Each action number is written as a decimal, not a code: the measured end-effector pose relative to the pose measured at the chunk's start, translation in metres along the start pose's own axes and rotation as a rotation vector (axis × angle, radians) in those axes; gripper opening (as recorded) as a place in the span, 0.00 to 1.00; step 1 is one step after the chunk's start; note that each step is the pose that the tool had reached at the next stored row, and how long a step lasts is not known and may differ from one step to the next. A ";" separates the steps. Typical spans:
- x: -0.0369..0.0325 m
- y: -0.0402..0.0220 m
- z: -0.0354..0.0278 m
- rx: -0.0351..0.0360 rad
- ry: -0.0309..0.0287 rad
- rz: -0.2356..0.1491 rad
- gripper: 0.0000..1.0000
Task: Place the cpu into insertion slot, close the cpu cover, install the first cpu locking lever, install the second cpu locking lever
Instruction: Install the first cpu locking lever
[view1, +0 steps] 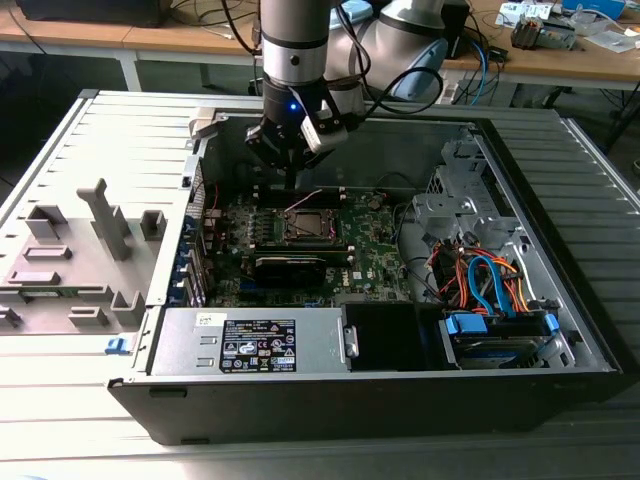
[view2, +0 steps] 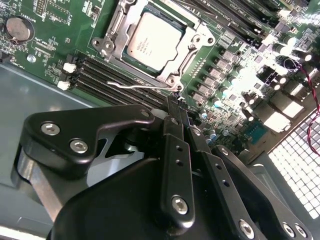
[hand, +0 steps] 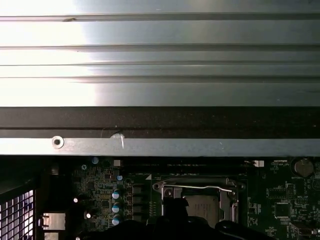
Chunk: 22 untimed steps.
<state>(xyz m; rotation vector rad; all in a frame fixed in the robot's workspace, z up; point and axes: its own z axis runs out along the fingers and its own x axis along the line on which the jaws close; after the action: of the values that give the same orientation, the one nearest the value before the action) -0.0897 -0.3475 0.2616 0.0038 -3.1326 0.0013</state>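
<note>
Second wrist view puts the cpu (view2: 153, 41) already seated in the insertion slot (view2: 131, 60), pale heat-spreader face up, with the cpu cover (view2: 189, 52) folded down flat around it so the chip shows through the window. So placement and cover look done; my read is you're on the levers. One thin wire locking lever (view2: 142, 86) lies along the socket edge nearest the gripper (view2: 174, 107), and its hooked end looks free, not tucked under a catch, though I can't confirm that from here. The gripper's fingers are pressed together into a narrow blade, nothing between them, tips just beside that lever's far end. To do this step well: push with the closed tip on the lever's handle end, not mid-wire, where it would flex and slip off. Drive it down first, then sideways under the retention tab, and keep the tip off the memory slots (view2: 107, 75) running right alongside. Watch the cover doesn't lift as the lever loads. First wrist view shows the same socket with the lever (hand: 200, 188) as a bright line across its edge. Exterior view: the arm (view1: 293, 45) stands over the motherboard (view1: 375, 255) inside the open computer case (view1: 560, 300), gripper (view1: 290, 178) just behind the socket (view1: 306, 225).
</note>
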 end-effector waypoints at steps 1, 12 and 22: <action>0.0000 0.0000 0.0000 -0.0001 0.0000 0.000 0.11; -0.0015 0.0000 0.0006 0.0001 -0.0001 0.000 0.11; -0.0038 0.0000 0.0011 0.0025 0.0000 0.000 0.11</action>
<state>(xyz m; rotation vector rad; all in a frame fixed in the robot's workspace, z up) -0.0859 -0.3475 0.2605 0.0038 -3.1326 0.0051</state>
